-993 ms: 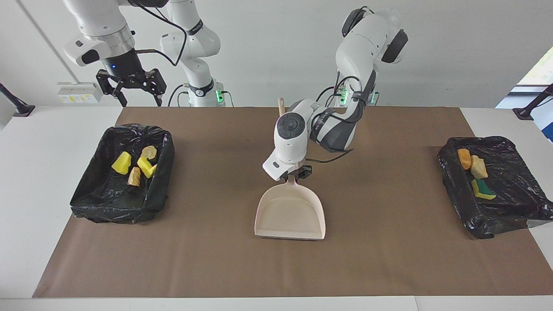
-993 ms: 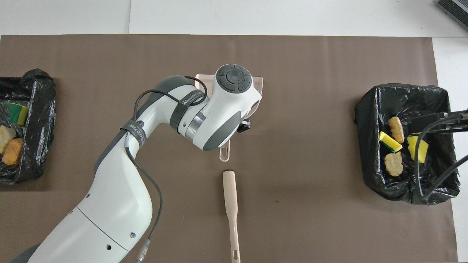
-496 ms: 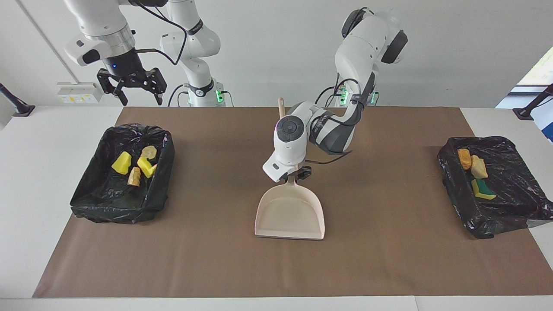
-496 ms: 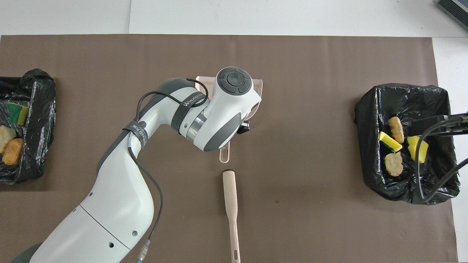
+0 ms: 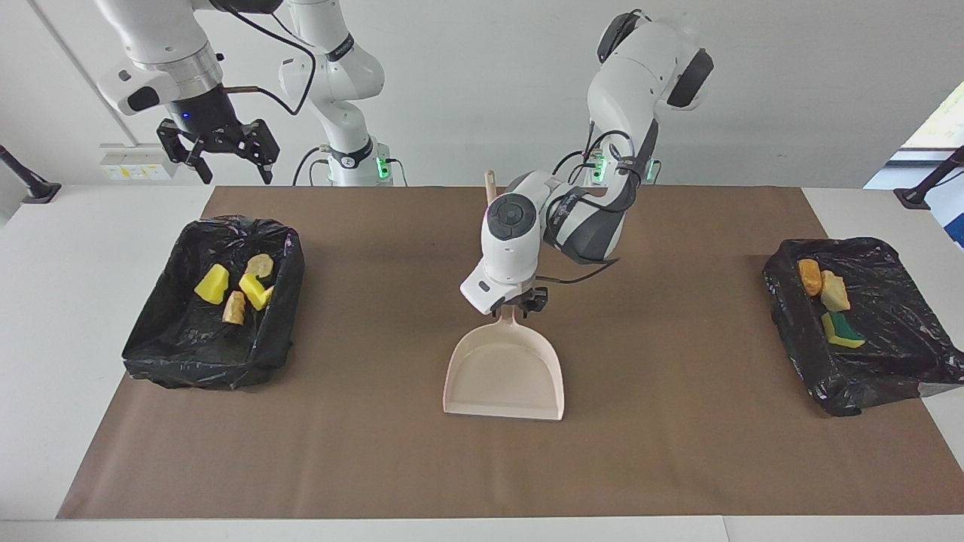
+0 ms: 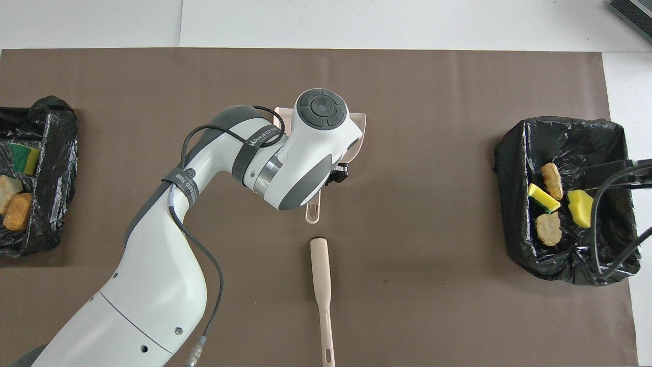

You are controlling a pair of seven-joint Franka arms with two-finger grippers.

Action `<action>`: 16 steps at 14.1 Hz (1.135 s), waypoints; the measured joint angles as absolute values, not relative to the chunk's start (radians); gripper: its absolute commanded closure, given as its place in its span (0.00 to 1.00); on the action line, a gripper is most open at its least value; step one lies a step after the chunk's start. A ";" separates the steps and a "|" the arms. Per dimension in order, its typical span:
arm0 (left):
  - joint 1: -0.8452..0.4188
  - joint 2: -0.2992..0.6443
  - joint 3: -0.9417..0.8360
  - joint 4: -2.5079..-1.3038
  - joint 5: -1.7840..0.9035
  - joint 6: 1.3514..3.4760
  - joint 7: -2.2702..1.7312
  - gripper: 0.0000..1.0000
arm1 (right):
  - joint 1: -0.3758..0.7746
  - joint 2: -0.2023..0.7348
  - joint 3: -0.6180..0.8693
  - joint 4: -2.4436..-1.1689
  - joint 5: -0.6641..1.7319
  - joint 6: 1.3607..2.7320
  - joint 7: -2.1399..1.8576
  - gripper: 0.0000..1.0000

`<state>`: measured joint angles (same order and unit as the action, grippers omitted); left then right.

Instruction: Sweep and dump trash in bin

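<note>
The pink dustpan (image 5: 504, 373) lies flat and empty on the brown mat, mid-table. My left gripper (image 5: 517, 305) sits right over its handle (image 6: 312, 214), and the wrist hides where they meet. Trash lies in two black-bagged bins. Yellow sponge chunks and tan pieces (image 5: 212, 284) are in the bin (image 5: 203, 369) at the right arm's end. An orange-brown piece, a beige lump and a green-and-yellow sponge (image 5: 841, 330) are in the bin (image 5: 866, 380) at the left arm's end. My right gripper (image 5: 230, 169) hangs open and empty, high in the air by its bin.
A beige brush handle (image 6: 321, 285) lies on the mat, nearer to the robots than the dustpan and in line with its handle. The right arm's cables (image 6: 606, 204) cross over the bin at its end. White table borders the mat (image 5: 678, 467).
The right gripper has drifted slightly away from the table's middle. The left wrist has shifted slightly over the dustpan handle, and the pan has barely moved.
</note>
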<state>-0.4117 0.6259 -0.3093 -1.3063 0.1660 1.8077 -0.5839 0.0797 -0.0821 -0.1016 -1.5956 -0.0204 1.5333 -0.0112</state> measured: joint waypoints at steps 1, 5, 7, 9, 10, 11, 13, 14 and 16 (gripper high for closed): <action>-0.389 0.568 -0.308 -1.350 0.166 1.804 -0.571 0.00 | 0.080 -0.082 -0.102 -1.599 -0.020 1.533 -0.011 0.00; -0.248 0.293 -0.307 -1.576 0.161 1.782 -0.402 0.00 | 0.080 -0.082 -0.102 -1.601 -0.020 1.533 -0.011 0.00; -0.163 0.174 -0.305 -1.651 0.117 1.733 -0.288 0.00 | 0.080 -0.082 -0.102 -1.601 -0.020 1.533 -0.011 0.00; -0.081 0.077 -0.301 -1.682 0.078 1.662 -0.182 0.00 | 0.080 -0.082 -0.102 -1.603 -0.020 1.533 -0.011 0.00; -0.052 0.039 -0.298 -1.686 0.071 1.631 -0.143 0.00 | 0.080 -0.082 -0.102 -1.604 -0.020 1.533 -0.011 0.00; -0.030 0.010 -0.295 -1.686 0.067 1.610 -0.119 0.00 | 0.080 -0.082 -0.102 -1.605 -0.020 1.533 -0.011 0.00; -0.004 -0.024 -0.291 -1.679 0.065 1.581 -0.106 0.00 | 0.080 -0.082 -0.102 -1.606 -0.020 1.533 -0.011 0.00; 0.003 -0.029 -0.288 -1.670 0.065 1.569 -0.105 0.00 | 0.080 -0.082 -0.102 -1.606 -0.020 1.533 -0.011 0.00; 0.019 -0.030 -0.286 -1.639 0.065 1.547 -0.105 0.00 | 0.080 -0.082 -0.102 -1.606 -0.020 1.533 -0.011 0.00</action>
<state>0.0191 -0.0301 -0.2863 -1.6388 0.0647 1.5474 -0.1054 0.0797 -0.0821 -0.1016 -1.6064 -0.0204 1.5333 -0.0112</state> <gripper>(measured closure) 0.000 0.000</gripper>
